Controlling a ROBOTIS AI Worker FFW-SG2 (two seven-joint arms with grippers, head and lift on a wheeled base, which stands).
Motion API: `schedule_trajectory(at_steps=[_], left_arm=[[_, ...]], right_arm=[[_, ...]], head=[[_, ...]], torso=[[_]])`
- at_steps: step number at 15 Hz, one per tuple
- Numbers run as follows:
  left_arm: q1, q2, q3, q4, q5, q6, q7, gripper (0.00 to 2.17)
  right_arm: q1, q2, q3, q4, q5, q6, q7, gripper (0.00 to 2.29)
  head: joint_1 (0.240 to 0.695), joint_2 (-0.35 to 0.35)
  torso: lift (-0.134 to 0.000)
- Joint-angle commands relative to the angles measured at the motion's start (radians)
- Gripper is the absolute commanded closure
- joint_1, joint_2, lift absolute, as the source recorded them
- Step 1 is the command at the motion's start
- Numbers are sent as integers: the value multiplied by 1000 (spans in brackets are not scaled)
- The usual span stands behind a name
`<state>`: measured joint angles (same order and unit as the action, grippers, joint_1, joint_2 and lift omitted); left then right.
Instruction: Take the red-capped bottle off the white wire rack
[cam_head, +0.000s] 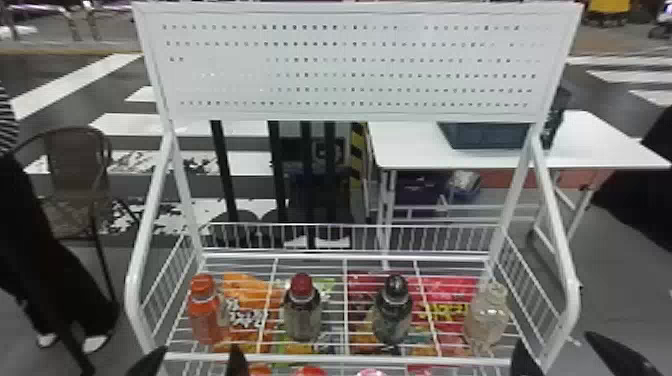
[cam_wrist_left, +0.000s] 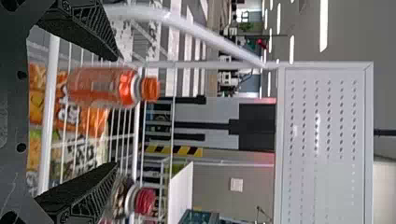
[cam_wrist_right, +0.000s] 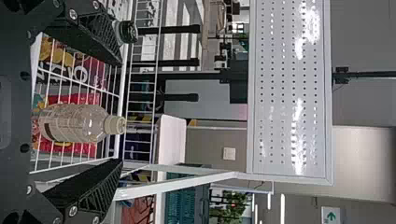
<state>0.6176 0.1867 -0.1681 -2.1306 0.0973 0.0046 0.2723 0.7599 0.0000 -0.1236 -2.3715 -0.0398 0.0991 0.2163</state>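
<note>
Red-capped bottle (cam_head: 302, 316): upright on white wire rack (cam_head: 320, 358), left of centre, side gaps likely leaving finger room | left gripper (cam_wrist_left: 116, 111): spread before orange-capped bottle (cam_wrist_left: 100, 87), probably needs shifting right | right gripper (cam_wrist_right: 122, 112): spread, empty

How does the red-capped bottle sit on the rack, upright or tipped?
Upright: the red-capped bottle stands on the white wire rack, its cap uppermost.

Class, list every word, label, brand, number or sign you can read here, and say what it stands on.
No words or numbers are legible.
Orange packet: lettering, unreadable.
Red packet: yellow lettering, unreadable.
Wall notice: too small to read.
White sign: green arrow.
</note>
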Motion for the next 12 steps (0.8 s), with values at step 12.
schedule_trajectory(at_steps=[12], left_arm=[[-475, -79, -292, 658, 38, -235, 82, 87]], right_arm=[[22, 1, -19, 12, -14, -42, 2, 151]], head=[[499, 0]], torso=[[0]])
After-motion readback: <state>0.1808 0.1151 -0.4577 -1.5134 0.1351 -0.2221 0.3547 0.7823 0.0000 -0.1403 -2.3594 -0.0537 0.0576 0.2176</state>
